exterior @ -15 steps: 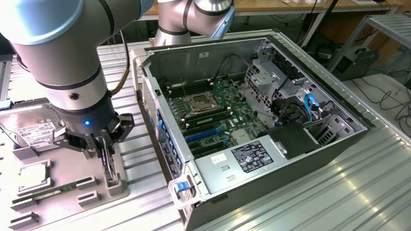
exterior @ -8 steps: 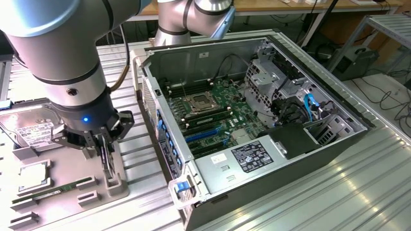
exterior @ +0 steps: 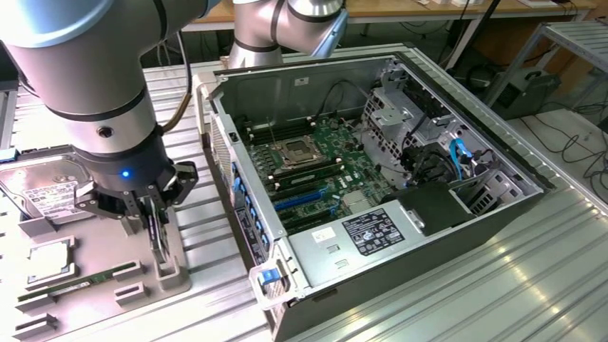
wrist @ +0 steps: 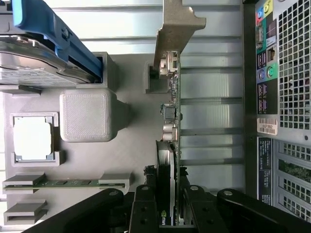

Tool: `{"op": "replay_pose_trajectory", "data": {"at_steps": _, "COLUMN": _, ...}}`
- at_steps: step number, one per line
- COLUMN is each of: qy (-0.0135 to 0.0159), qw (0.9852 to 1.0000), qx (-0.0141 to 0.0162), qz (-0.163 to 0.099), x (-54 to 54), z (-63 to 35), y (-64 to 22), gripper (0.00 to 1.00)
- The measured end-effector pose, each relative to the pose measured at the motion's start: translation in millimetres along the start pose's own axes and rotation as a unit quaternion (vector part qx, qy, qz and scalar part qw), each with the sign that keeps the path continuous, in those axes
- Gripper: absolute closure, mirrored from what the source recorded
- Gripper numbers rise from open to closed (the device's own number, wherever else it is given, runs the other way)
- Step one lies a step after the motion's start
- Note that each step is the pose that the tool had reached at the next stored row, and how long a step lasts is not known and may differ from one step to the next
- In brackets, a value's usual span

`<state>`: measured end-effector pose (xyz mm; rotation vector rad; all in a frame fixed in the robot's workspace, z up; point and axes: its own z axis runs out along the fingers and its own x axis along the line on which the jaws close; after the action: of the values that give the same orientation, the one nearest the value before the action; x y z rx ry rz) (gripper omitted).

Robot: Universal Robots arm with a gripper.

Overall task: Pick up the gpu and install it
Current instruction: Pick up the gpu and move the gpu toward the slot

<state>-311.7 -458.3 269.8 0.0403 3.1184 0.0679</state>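
The claw (exterior: 150,214) is pinching the gpu (exterior: 158,241), which stands on edge directly beneath it in a slot of the grey holder tray (exterior: 181,274) on the counter (exterior: 494,285); in the wrist view the claw (wrist: 169,196) has its black fingers (wrist: 145,213) pressed on both faces of the gpu (wrist: 173,121), near the end away from the bracket (wrist: 177,29), and the bracket end sits in a grey post of the tray (wrist: 126,145).

The card looks light and stiff, but fragile; small components stud one face and a round fan sits on the other, so a firm flat pinch on the board's bare margins seems safer than any pressure on the parts; the thin metal bracket would probably bend if used as a handle.

A small green mark shows on the black fan housing between the fingers, too small to read; the open computer case (exterior: 380,178) lies to one side of the claw, and the black label (exterior: 378,231) on its inner cover carries white print I cannot make out; the white sticker (wrist: 267,126) on the case's rear is likewise illegible; the hard drive (exterior: 38,189) on the claw's other side has a white label, also unreadable.
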Motion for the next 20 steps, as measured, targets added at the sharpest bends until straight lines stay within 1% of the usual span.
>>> {"op": "replay_pose_trajectory", "data": {"at_steps": 14, "qy": 0.0000, "qw": 1.0000, "qx": 0.0000, "qz": 0.000, "x": -0.3, "z": -14.8, "y": 0.6, "gripper": 0.73}}
{"op": "replay_pose_trajectory", "data": {"at_steps": 20, "qy": 0.0001, "qw": 1.0000, "qx": 0.0000, "qz": 0.000, "x": -0.6, "z": -24.5, "y": 1.1, "gripper": 0.73}}
